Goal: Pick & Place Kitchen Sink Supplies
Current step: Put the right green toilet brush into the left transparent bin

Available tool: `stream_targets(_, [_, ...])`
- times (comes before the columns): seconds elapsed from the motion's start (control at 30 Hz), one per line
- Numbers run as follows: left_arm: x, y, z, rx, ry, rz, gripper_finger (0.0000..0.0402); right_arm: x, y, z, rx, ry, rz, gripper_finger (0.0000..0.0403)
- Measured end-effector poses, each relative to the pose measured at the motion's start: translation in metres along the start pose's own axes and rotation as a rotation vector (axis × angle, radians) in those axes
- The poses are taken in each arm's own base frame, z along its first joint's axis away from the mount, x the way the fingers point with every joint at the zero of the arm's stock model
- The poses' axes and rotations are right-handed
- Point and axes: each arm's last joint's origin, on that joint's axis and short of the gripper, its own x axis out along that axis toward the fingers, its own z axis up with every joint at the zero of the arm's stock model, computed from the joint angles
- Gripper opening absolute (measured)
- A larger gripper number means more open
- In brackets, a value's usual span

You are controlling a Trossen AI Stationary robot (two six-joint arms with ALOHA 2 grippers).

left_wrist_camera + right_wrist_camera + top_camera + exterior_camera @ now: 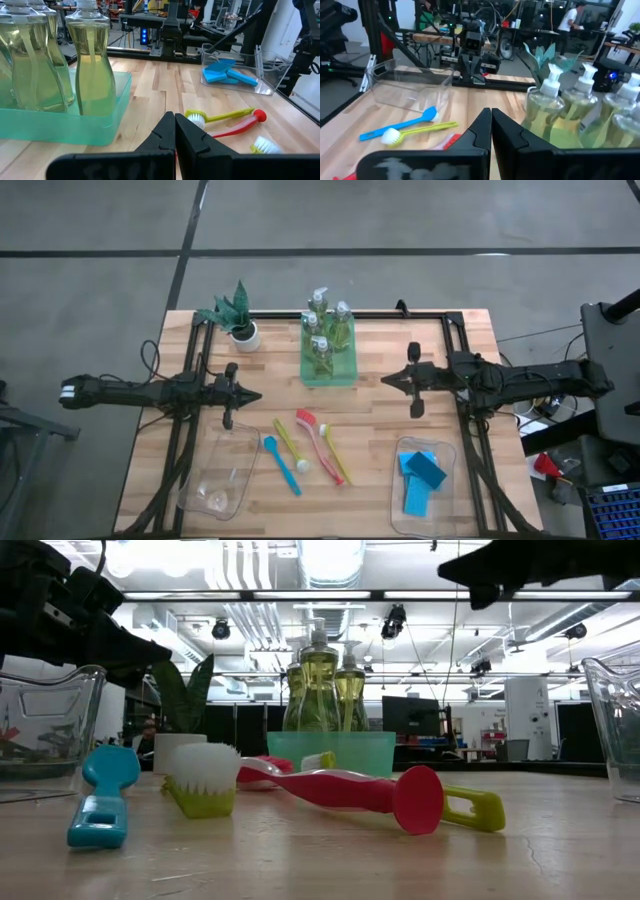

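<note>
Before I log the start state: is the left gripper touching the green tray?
Apart. The high view shows the shut left gripper with bare table between it and the green tray.

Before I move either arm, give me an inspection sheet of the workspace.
Surface: wooden table, bare between items.
Job's things: soap bottles in green tray; four brushes loose at centre; sponges in right bin.
Clutter: plant; empty left bin.
Grippers: left gripper shut, empty; right gripper shut, empty; both beside the tray.
Cables: along both arms.
Surroundings: concrete floor; person far off in right wrist view.
</note>
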Motion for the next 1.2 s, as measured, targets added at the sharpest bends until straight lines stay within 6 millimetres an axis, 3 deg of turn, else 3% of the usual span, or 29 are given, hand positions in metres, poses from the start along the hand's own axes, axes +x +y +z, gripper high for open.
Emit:
stream_targets(0.27, [0.0,0.0,0.0,0.0,0.0,0.0,0.0,-0.012,0.001,-0.011,0.039,0.005,-0.002,0.0008])
stream_targets(0.87, [0.0,0.0,0.0,0.0,0.0,0.0,0.0,-0.039,0.007,-0.084,0.103,0.053,0.003,0.0008])
stream_targets(1.2, [0.0,0.0,0.0,0.0,0.0,-0.001,0.0,-0.048,0.009,-0.101,0.089,0.012,0.012,0.0009])
